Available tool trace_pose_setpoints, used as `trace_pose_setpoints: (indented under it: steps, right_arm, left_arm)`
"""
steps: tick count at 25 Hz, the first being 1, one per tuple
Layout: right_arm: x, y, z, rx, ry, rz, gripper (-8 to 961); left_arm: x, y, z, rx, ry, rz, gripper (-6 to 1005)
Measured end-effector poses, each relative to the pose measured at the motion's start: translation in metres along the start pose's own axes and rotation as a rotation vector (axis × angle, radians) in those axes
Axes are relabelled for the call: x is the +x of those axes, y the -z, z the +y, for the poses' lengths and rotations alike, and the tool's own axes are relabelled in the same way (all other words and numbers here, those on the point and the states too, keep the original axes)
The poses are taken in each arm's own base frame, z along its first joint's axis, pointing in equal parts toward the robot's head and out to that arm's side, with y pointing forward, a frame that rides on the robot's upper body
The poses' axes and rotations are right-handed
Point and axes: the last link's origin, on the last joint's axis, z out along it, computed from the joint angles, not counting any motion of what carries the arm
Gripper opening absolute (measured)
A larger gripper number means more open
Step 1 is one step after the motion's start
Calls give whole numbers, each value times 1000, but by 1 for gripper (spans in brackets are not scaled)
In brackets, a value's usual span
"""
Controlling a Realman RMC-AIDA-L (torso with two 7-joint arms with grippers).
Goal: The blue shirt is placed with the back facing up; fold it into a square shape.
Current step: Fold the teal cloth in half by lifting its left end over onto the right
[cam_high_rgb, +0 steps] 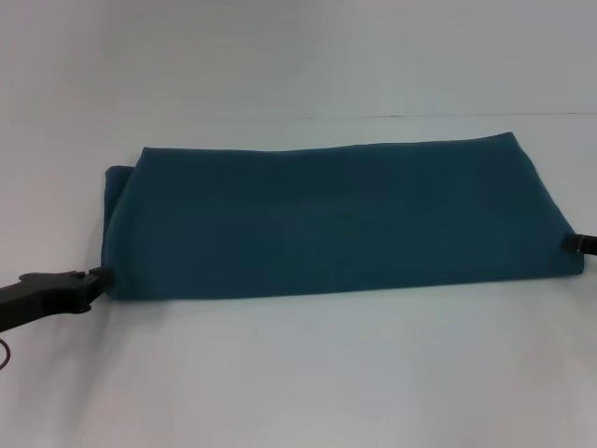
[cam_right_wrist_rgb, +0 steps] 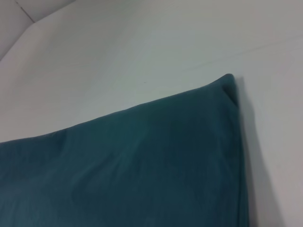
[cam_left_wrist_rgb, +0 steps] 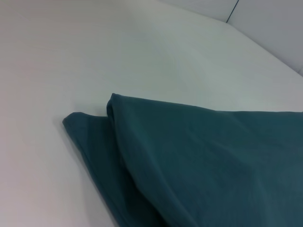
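The blue shirt (cam_high_rgb: 336, 219) lies flat on the white table as a wide folded band, with layered edges at its left end. My left gripper (cam_high_rgb: 96, 277) is low at the shirt's near left corner and touches the cloth edge. At the shirt's right end, near the front corner, only the black tip of my right gripper (cam_high_rgb: 573, 243) shows against the cloth. The left wrist view shows the shirt's (cam_left_wrist_rgb: 199, 161) stacked layers at a far corner. The right wrist view shows the shirt's (cam_right_wrist_rgb: 142, 165) smooth top and one far corner. Neither wrist view shows its own gripper.
The white table (cam_high_rgb: 298, 373) runs all around the shirt, with a broad strip in front of it. A thin seam or table edge (cam_high_rgb: 485, 116) crosses behind the shirt. A bit of red cable (cam_high_rgb: 5, 353) shows at the left edge.
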Motion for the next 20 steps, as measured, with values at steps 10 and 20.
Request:
trace_pose_setpoints:
  steps: [10,20]
  right_arm:
    - [7,-16,5,3,-12,27,628]
    - [7,-10,0,12,-15,18,499]
  left_arm:
    - [1,-1,-1,6,-2,2,2]
    - [2,1,-3,14,2,9,3]
